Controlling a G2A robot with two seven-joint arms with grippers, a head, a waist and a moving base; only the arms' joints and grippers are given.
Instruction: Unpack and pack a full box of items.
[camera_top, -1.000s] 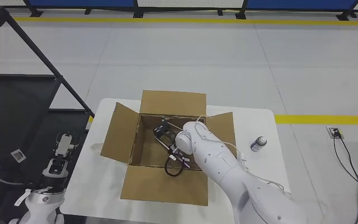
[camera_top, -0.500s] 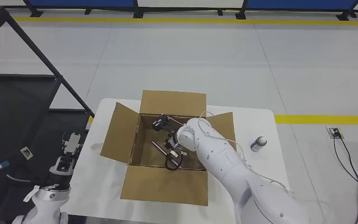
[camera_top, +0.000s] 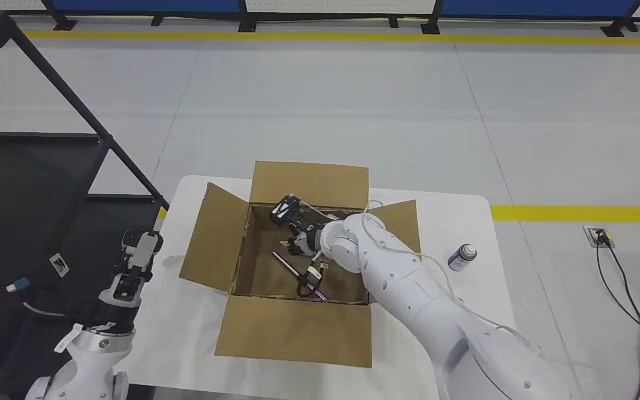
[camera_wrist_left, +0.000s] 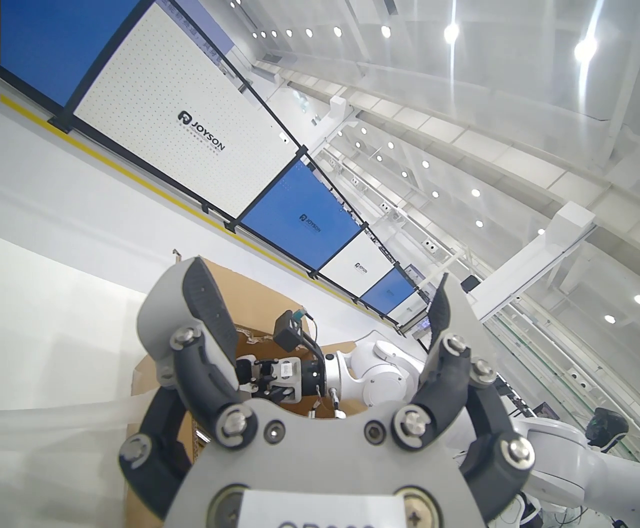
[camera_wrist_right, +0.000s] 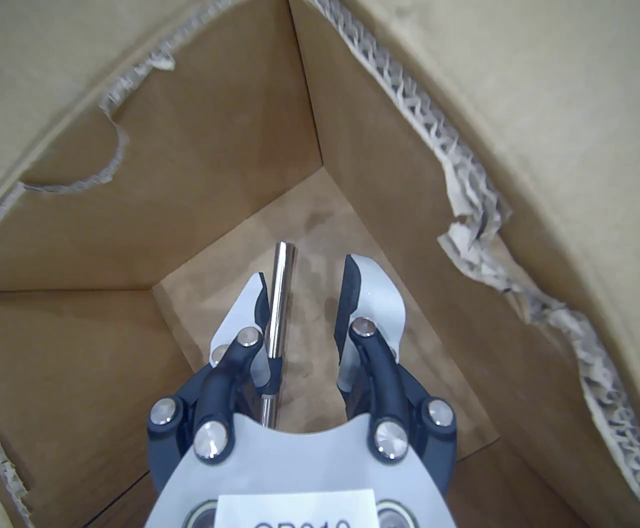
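A short logo line beside a small emblem is printed on the white wall panel (camera_wrist_left: 200, 135), and again, smaller, on the blue panel (camera_wrist_left: 310, 225) and the farther white panel (camera_wrist_left: 361, 267). The left gripper (camera_wrist_left: 320, 285) bears a white sticker (camera_wrist_left: 325, 510), the right gripper (camera_wrist_right: 306, 272) a white tag (camera_wrist_right: 297, 510) — their dark characters are cut off, unreadable.

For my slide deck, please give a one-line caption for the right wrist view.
Right hand, open, inside the cardboard box, a metal rod on the box floor below its fingers.
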